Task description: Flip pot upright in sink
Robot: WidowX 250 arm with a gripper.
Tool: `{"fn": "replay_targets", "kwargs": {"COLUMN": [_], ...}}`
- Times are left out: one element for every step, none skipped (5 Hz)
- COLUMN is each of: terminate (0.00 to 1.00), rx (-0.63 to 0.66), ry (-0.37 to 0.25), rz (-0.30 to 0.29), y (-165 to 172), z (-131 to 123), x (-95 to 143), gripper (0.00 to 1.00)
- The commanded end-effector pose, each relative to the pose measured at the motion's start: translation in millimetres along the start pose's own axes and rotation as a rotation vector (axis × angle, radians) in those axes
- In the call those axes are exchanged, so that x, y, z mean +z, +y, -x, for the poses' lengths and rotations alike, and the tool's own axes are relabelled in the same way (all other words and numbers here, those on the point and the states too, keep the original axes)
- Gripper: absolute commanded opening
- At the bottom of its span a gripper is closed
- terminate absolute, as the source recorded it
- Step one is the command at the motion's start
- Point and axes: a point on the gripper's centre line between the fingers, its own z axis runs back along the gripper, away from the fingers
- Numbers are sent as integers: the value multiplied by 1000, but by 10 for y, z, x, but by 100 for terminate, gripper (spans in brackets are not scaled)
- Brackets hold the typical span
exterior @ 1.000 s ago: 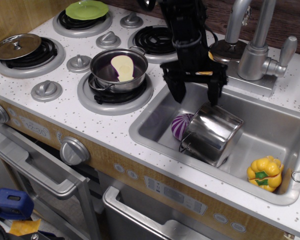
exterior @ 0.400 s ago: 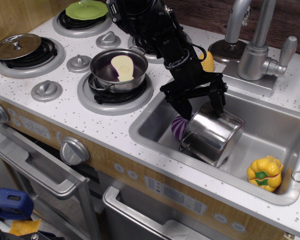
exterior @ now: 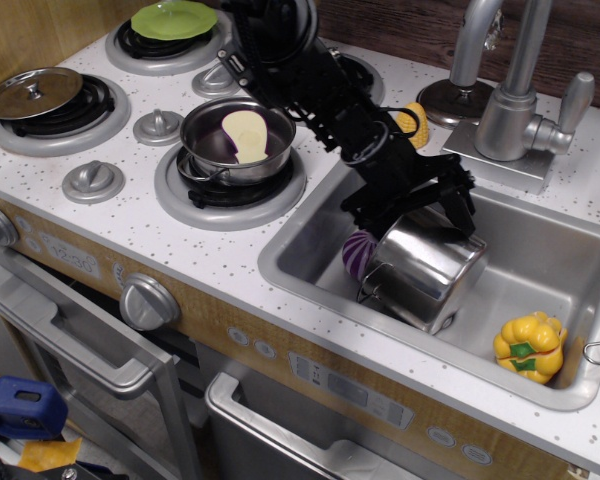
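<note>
The shiny steel pot (exterior: 427, 272) lies on its side in the sink (exterior: 555, 262), base end up and to the right, its open end and a wire handle toward the sink's left wall. My black gripper (exterior: 418, 222) reaches down from the upper left. It is open, with one finger (exterior: 465, 208) at the pot's upper right edge and the other at its upper left, partly hidden. The jaws straddle the top of the pot. I cannot tell whether they touch it.
A purple striped ball (exterior: 357, 252) rests against the pot's left side. A yellow pepper (exterior: 528, 347) lies in the sink's front right corner. The faucet (exterior: 510, 105) stands behind the sink. A shallower pot (exterior: 237, 138) sits on the burner to the left.
The arm has swung lower and leaned in from the left. The open gripper has come down from above the pot to straddle its top. The pot has not moved.
</note>
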Motion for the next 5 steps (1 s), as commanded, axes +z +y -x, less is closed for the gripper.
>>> {"fn": "replay_targets", "kwargs": {"terminate": [0, 0, 0, 0, 0], "rx": [-22, -57, -82, -89, -111], "ry": [-1, -8, -19, -46, -101], "rz": [-43, -170, -277, -350, -389], "y": [-62, -119, -200, -273, -220], "z": [-31, -33, -24, -29, -61], "x": [73, 139, 178, 153, 69], "gripper": [0, 0, 0, 0, 0]}}
